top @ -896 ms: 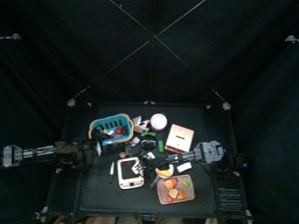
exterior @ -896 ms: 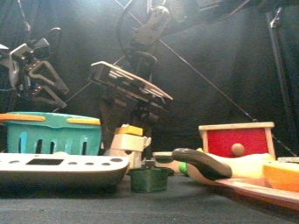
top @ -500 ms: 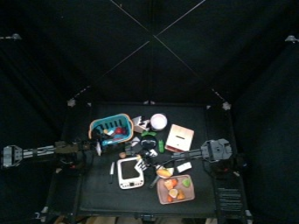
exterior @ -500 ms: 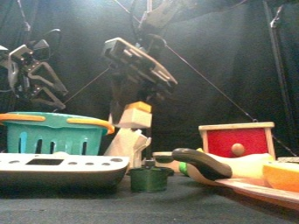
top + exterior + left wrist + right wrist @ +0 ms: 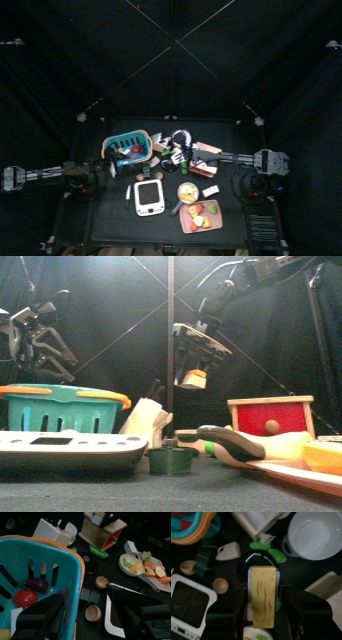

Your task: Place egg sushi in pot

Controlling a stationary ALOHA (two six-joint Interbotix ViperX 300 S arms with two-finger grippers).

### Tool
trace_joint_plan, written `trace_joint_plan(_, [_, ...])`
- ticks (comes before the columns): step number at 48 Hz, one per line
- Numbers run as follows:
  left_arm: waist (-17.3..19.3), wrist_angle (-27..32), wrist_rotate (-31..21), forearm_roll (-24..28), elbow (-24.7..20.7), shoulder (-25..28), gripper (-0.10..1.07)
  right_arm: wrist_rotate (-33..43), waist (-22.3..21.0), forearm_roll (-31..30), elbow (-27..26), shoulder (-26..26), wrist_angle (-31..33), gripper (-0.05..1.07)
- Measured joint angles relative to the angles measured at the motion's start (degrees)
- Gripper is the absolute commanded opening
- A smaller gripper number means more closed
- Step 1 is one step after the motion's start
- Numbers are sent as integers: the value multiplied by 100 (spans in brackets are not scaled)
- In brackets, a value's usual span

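Right gripper (image 5: 263, 604) clamps the egg sushi (image 5: 263, 597) lengthwise, jaws wide, airborne just short of the pot (image 5: 319, 536) — releasing here risks dropping it outside the rim; left gripper (image 5: 87, 612) idles open by the basket (image 5: 33, 572).

My right gripper (image 5: 197, 368) hangs above the middle with the sushi (image 5: 195, 379). Basket (image 5: 56, 408) sits left, box (image 5: 271, 416) right, pot (image 5: 179, 138) behind, toy cooktop up front.

A lab test pen: black curtains (image 5: 80, 60) enclose a small counter (image 5: 114, 205) crowded with toy food.
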Motion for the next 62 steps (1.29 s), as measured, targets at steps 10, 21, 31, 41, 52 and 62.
trace_joint_plan(10, [44, 0, 0, -9, 0, 0, 95, 9, -694, -149, 0, 255, -369, 69])
trace_joint_plan(21, [79, 0, 9, -9, 70, 0, 95, 0, -1213, -237, -9, 747, -650, 69])
trace_joint_plan(31, [79, 0, 9, -35, 97, 0, 95, 9, -1371, -246, -9, 1028, -1011, 70])
trace_joint_plan(41, [97, -9, 18, -35, 88, 0, 95, 0, -1371, -220, -9, 1178, -1151, 74])
trace_joint_plan(52, [97, -18, 18, -35, 88, 0, 95, 0, -1380, -229, -26, 1222, -1151, 91])
trace_joint_plan(62, [105, -18, 18, -35, 88, 0, 95, 0, -1371, -229, -44, 1222, -1002, 94])
